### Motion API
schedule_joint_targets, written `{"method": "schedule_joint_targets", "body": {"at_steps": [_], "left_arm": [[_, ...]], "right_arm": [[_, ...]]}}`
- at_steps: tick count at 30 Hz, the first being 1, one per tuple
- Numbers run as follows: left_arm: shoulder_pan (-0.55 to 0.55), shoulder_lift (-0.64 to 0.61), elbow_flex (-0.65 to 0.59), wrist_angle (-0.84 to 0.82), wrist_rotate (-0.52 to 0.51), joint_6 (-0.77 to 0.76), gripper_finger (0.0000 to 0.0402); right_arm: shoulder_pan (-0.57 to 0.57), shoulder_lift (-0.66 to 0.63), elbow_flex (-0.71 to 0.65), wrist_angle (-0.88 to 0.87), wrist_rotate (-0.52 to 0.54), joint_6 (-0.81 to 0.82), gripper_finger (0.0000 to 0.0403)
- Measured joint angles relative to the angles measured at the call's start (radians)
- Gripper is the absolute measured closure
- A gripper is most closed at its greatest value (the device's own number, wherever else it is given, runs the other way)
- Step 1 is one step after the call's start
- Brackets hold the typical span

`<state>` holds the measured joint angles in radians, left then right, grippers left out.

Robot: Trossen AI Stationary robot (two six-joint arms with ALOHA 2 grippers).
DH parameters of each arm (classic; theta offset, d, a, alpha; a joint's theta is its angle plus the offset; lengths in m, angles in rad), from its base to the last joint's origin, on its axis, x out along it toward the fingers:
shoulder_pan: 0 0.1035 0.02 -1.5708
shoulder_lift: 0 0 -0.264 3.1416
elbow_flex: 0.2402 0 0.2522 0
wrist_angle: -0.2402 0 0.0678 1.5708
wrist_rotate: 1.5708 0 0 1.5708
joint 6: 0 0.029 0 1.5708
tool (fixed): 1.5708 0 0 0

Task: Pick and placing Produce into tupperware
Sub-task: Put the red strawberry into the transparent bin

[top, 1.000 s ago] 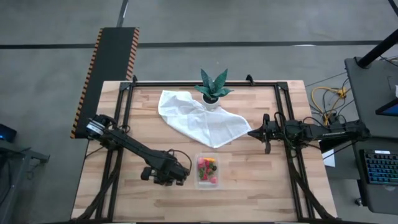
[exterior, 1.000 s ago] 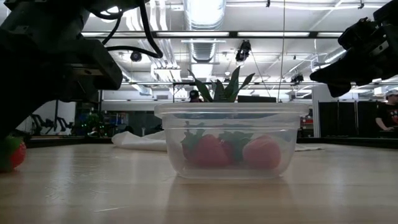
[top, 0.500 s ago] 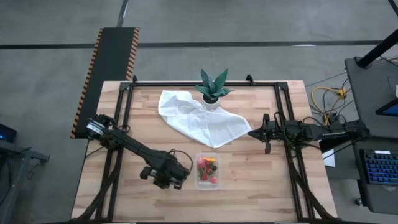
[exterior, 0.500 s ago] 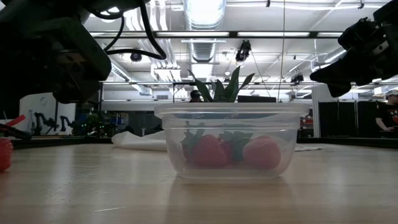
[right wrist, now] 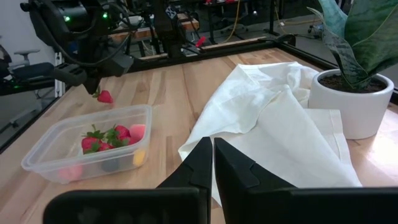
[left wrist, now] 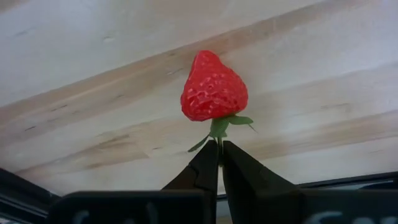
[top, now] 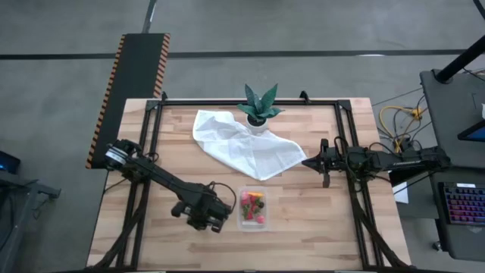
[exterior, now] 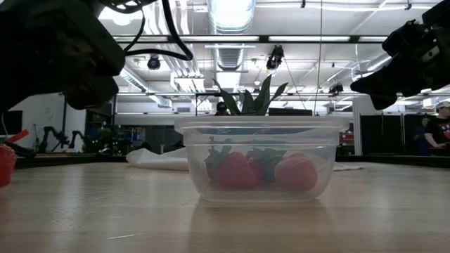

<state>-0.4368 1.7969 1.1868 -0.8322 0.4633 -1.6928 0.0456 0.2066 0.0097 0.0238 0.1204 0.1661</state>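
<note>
Strawberry [left wrist: 214, 87] stem pinched in left claw [left wrist: 219, 155] | right claw [right wrist: 208, 163] closed, empty | high view hides berry

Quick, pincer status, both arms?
Left pincer: closed on a strawberry's green stem, beside the tupperware.
Right pincer: closed, empty, above the white cloth.

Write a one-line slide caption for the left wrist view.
Left gripper pinches a red strawberry by its green stem, lifted above the wooden table.
</note>
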Motion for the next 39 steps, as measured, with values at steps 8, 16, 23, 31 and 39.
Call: {"method": "schedule_joint_targets", "body": {"at_steps": [8,16,23,31,39], "left_arm": [[0.016,0.000,0.016,-0.026,-0.008,0.080,0.0401],[0.062,0.000,0.063,-0.055,-0.050,0.237,0.0401],[0.109,0.000,0.159,-0.087,-0.169,0.441,0.0402],[0.145,0.000,0.276,-0.190,-0.245,0.587,0.0402],[0.169,0.001,0.370,-0.067,-0.342,0.838,0.0402]], "right_arm": [[0.000,0.000,0.000,0.000,0.000,0.003,0.0394],[0.000,0.000,0.000,0.000,0.000,0.018,0.0394],[0.000,0.000,0.000,0.000,0.000,0.018,0.0394],[0.000,0.000,0.000,0.000,0.000,0.018,0.0394],[0.000,0.000,0.000,0.000,0.000,0.017,0.0394]]}}
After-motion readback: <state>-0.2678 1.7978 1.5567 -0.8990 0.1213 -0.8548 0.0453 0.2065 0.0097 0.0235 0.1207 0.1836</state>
